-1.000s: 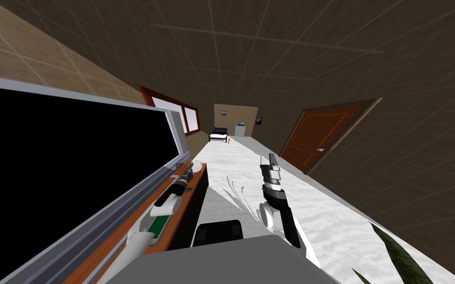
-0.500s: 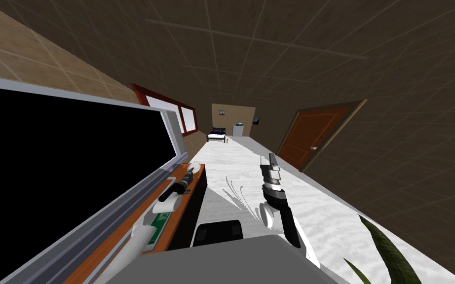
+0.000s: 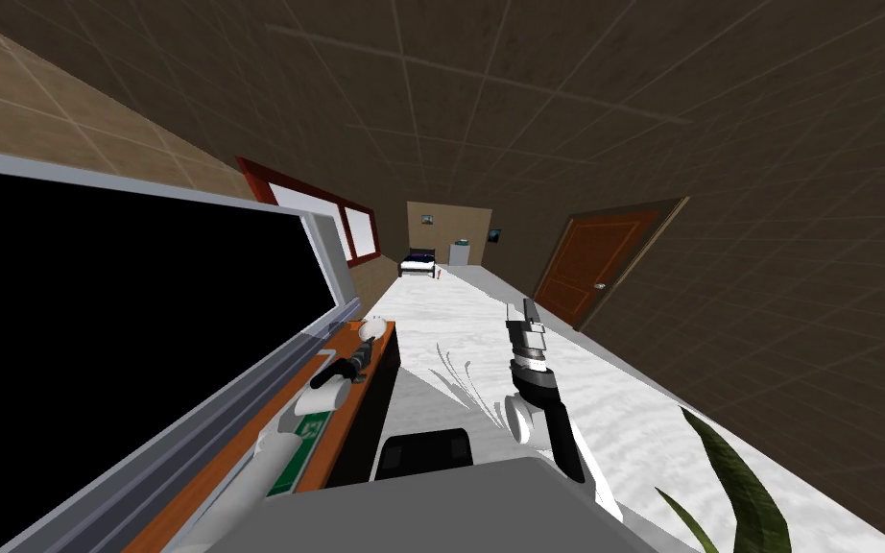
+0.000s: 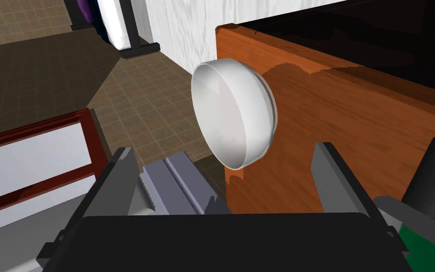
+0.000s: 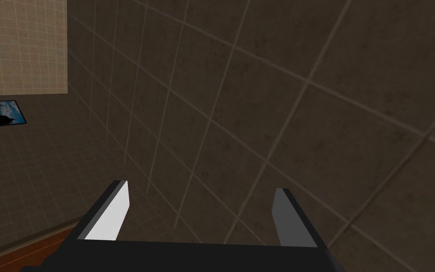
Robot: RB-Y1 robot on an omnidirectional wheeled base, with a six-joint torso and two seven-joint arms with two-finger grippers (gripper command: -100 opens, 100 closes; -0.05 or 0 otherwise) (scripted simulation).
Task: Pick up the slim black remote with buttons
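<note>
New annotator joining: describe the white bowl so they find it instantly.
Find the large black screen with a grey frame; under it runs an orange-brown wooden shelf. Near the shelf's end sits a white round bowl, its only pale, round item.

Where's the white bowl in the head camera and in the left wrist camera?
Head view: white bowl on the orange shelf, at its far end, just beyond the left gripper.
Left wrist view: the bowl lies ahead of that gripper's open fingers, near the shelf's corner.
Shared landmark: the orange shelf top.
</note>
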